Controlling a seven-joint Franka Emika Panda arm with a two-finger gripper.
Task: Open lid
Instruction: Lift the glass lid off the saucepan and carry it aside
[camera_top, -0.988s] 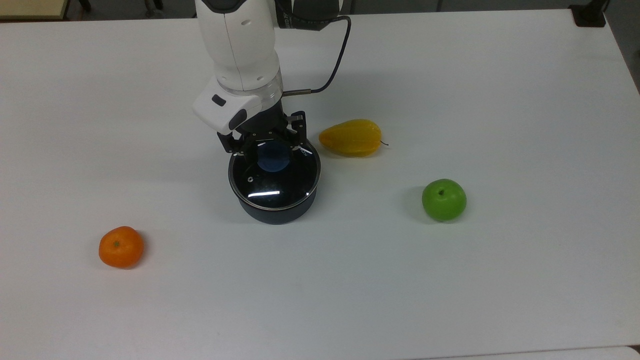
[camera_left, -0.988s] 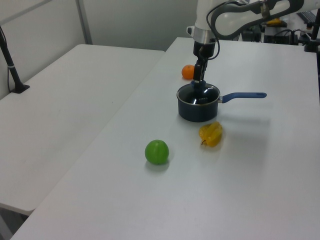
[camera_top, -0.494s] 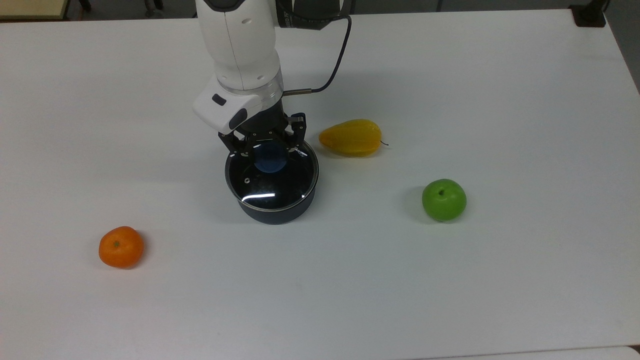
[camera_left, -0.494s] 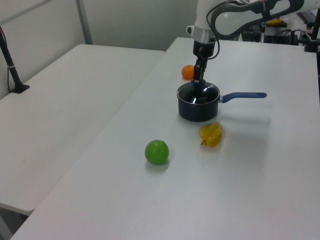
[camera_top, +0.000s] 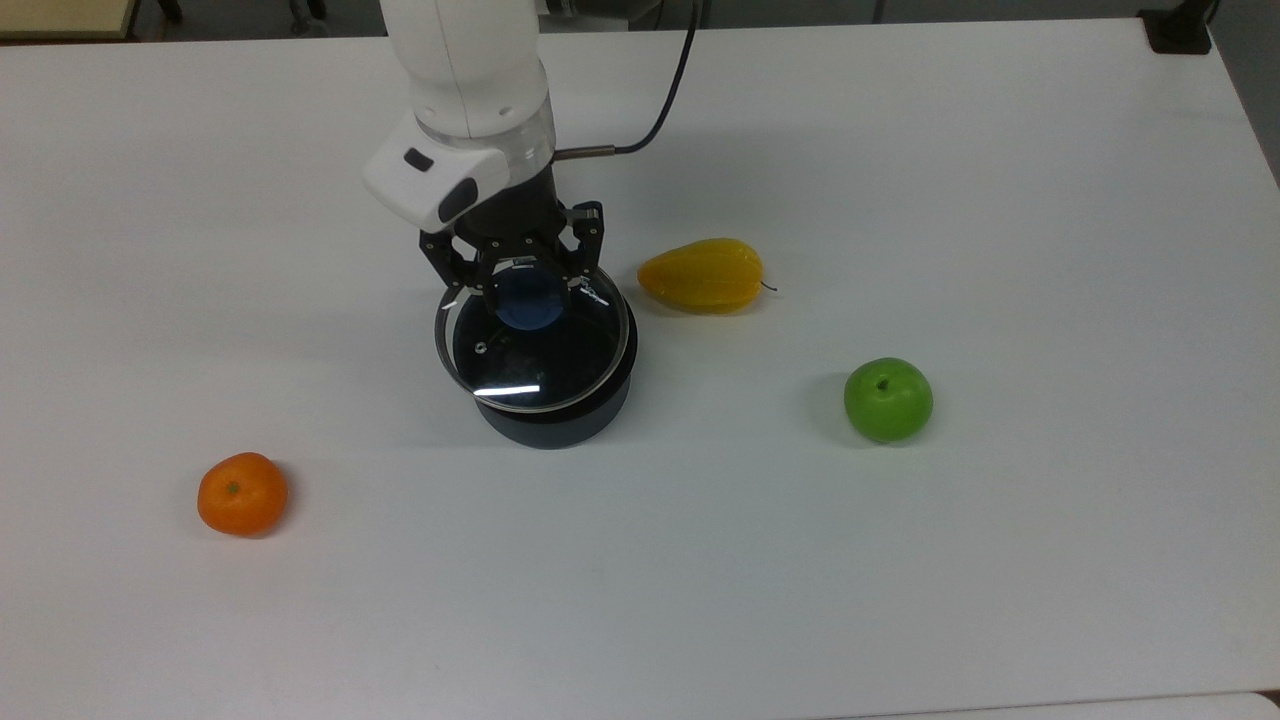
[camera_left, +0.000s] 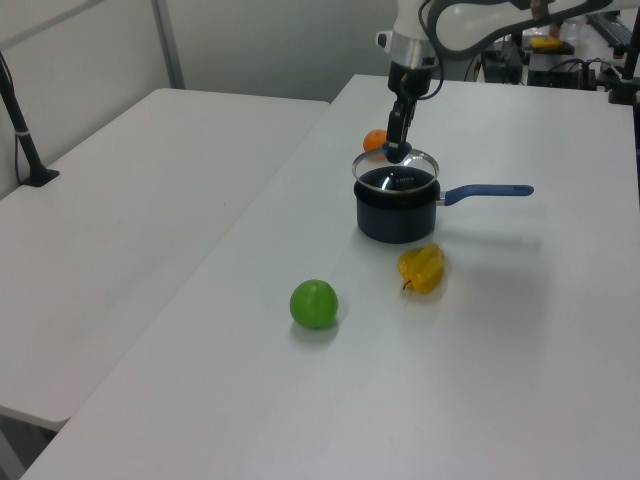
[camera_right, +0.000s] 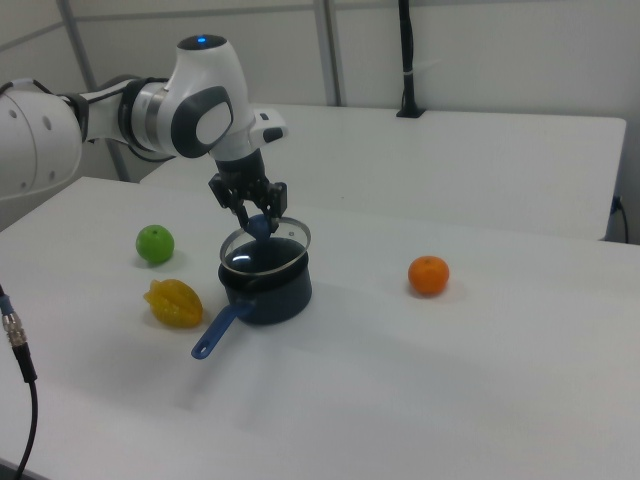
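- Orange fruit, a mandarin (camera_top: 242, 493), sits alone toward the top view's lower left corner of the tabletop (camera_top: 900, 560), well apart from everything else.
- Next comes the dark saucepan (camera_top: 553, 405), near the tabletop's middle, with its blue handle (camera_left: 487, 190) pointing to the left view's right.
- Held above it is the lid (camera_top: 533, 340), clear glass with a metal rim; it is off the saucepan and sits shifted toward the top view's left of the rim below.
- Pinching the lid's blue knob (camera_top: 528, 296) is the gripper (camera_top: 521, 283), its fingers closed on either side of it.
- Risk, as I judge it: the knob is rounded, so the lid could swivel or slip from the pinch and drop onto the saucepan or tabletop. A sideways move made too low could catch the rim and drag the saucepan.
- Right of the saucepan lies a yellow fruit (camera_top: 702, 274), quite near it; a lid set down there could knock it.
- Farther right, a green apple (camera_top: 887, 399) stands clear.
- White, smooth tabletop; a second white table (camera_left: 120, 200) and plain walls lie beyond.
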